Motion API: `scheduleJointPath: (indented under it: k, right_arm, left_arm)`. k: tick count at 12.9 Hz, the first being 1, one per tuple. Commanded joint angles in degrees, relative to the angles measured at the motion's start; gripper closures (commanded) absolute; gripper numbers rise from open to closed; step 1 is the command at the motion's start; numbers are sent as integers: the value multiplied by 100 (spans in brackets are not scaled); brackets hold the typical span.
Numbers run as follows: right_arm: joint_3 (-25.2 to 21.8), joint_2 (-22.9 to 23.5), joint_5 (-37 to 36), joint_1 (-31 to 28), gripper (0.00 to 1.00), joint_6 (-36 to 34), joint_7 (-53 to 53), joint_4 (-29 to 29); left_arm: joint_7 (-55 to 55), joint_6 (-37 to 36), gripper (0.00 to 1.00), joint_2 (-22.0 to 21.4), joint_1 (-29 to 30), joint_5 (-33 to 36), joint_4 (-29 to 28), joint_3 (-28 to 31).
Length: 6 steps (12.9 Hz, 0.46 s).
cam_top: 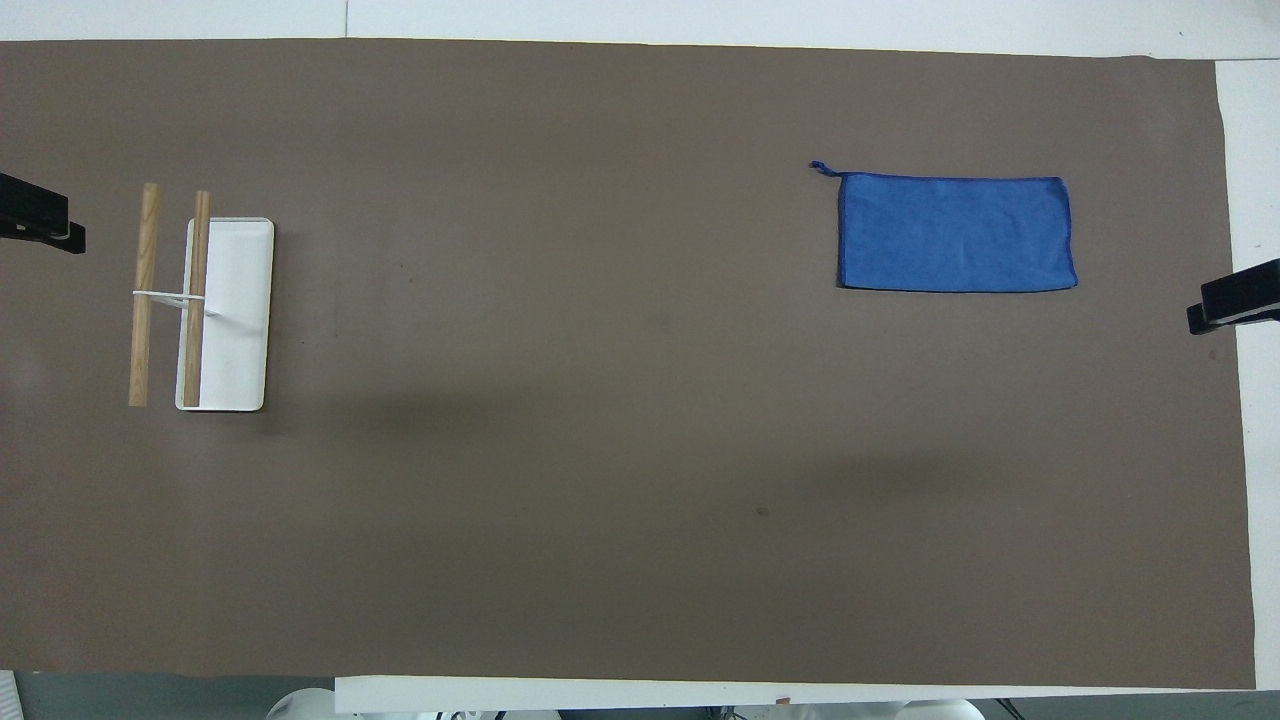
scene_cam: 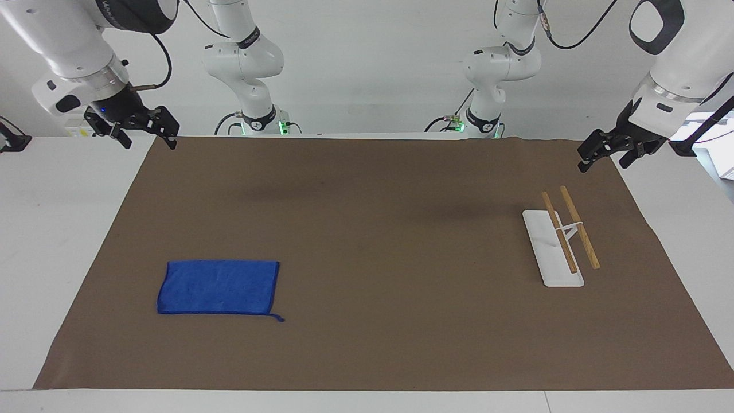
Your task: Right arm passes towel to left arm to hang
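Two grippers waiting, fingers apart: right gripper [scene_cam: 143, 133], left gripper [scene_cam: 609, 154] | towel [scene_cam: 219, 287] lying flat on surface toward right arm's end, rack [scene_cam: 562, 240] well apart | we are advising pinching one hem, lifting clear for handover.

towel [scene_cam: 218, 287] flat on brown mat [scene_cam: 378, 321] | rack [scene_cam: 559, 241] apart | both arms wait

Large brown rectangular cloth mat [scene_cam: 367, 275] spread flat over white desk [scene_cam: 63, 229], covering most of its top. On that mat, toward the left arm's end: white flat rectangular rack base [scene_cam: 550, 252] carrying two parallel light wooden rods [scene_cam: 579, 226] on a thin white wire stand.
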Motion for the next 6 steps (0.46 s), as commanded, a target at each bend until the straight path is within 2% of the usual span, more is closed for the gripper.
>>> scheduleJointPath:
  k: [1, 6]
  right_arm:
    - [34, -90, -33, -4, 0, 57, 41, -82]
    - [43, -134, -15, -30, 0, 75, -11, -170]
  left_arm:
    - [-66, 32, 0, -93, 2, -44, -99, 16]
    - [-66, 32, 0, -93, 2, -44, -99, 16]
